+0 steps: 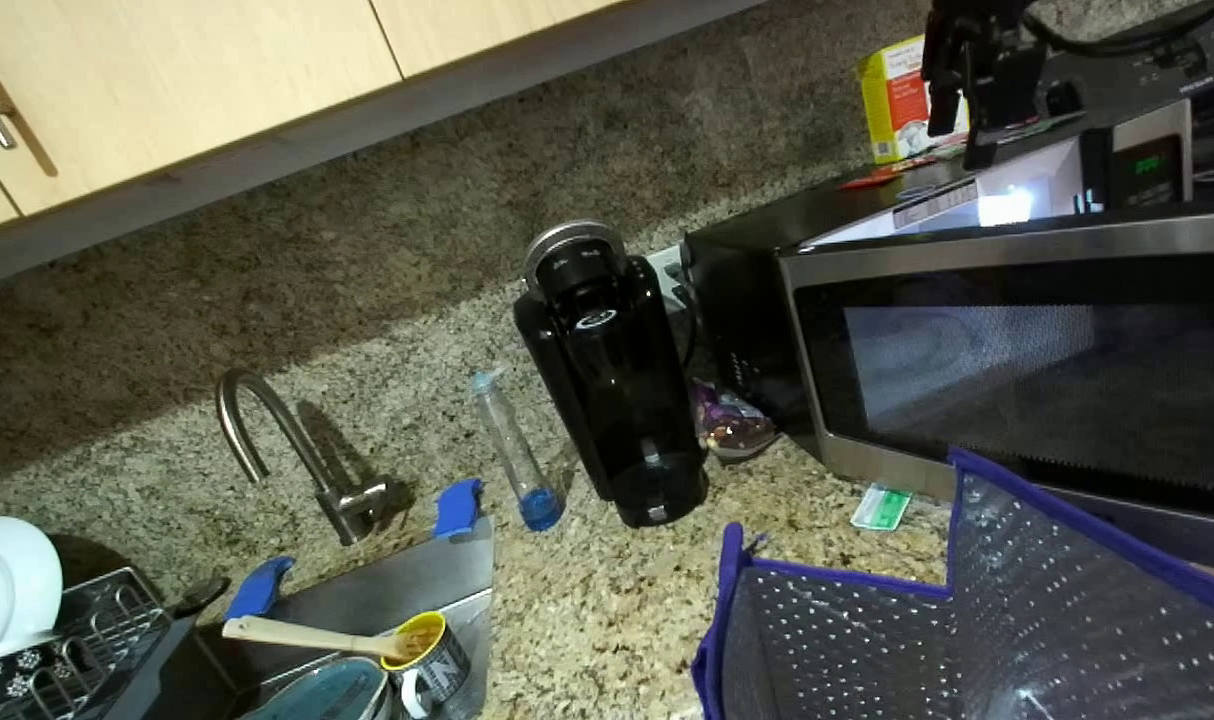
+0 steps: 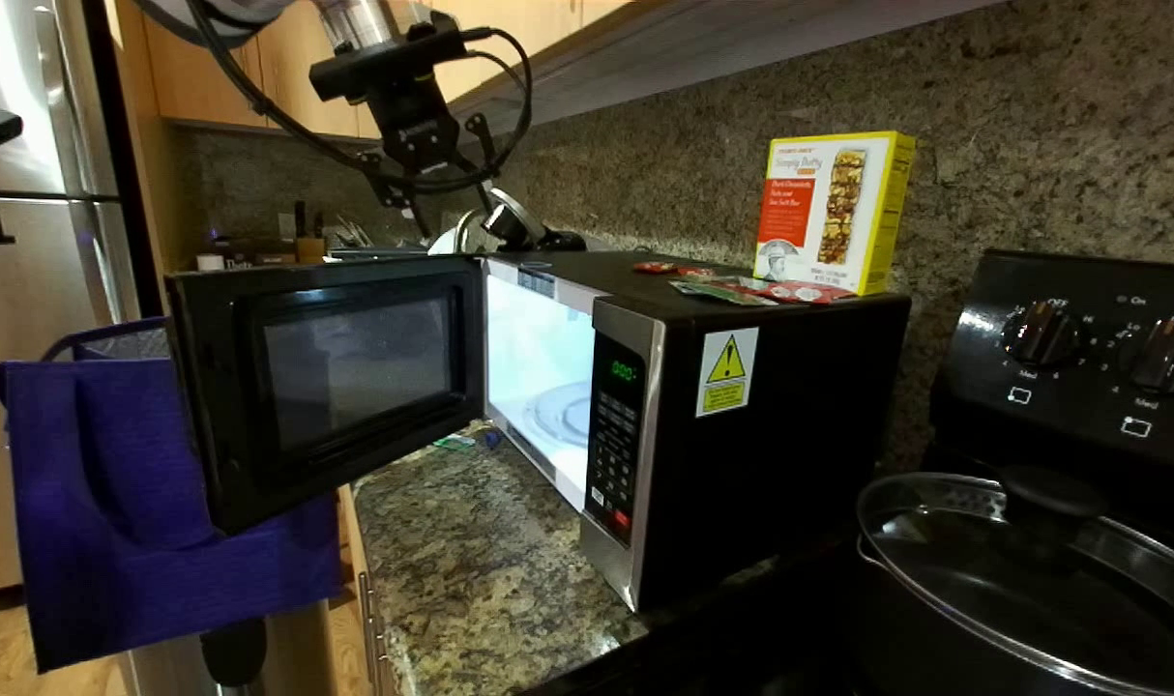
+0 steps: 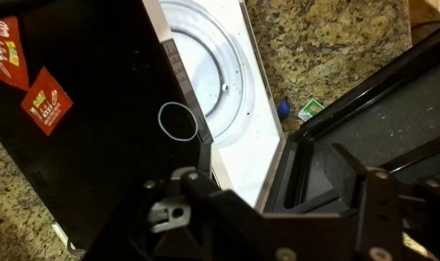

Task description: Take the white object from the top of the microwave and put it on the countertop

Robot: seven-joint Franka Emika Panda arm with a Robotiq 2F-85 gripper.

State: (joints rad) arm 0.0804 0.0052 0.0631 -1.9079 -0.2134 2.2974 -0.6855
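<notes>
A thin whitish ring [image 3: 178, 121] lies on the black top of the microwave [image 3: 107, 163], close to the front edge. In an exterior view the ring [image 2: 537, 265] shows only as a small pale streak. The microwave stands with its door open and its inside lit; it shows in both exterior views [image 1: 747, 330] [image 2: 790, 464]. The speckled granite countertop [image 3: 325, 47] lies in front of the microwave and also shows in both exterior views [image 1: 587, 620] [image 2: 490, 561]. My gripper [image 3: 272, 156] is open and empty, fingers wide apart, above the microwave's front edge and door hinge [image 2: 456, 217].
The open door [image 2: 355, 367] juts out over the countertop beside a purple bag [image 2: 161, 483]. A yellow snack box [image 2: 829, 213] and red packets [image 3: 48, 101] sit on the microwave. A black coffee maker [image 1: 617, 380], wall cabinets [image 1: 187, 90] and a lidded pot [image 2: 1012, 580] are around.
</notes>
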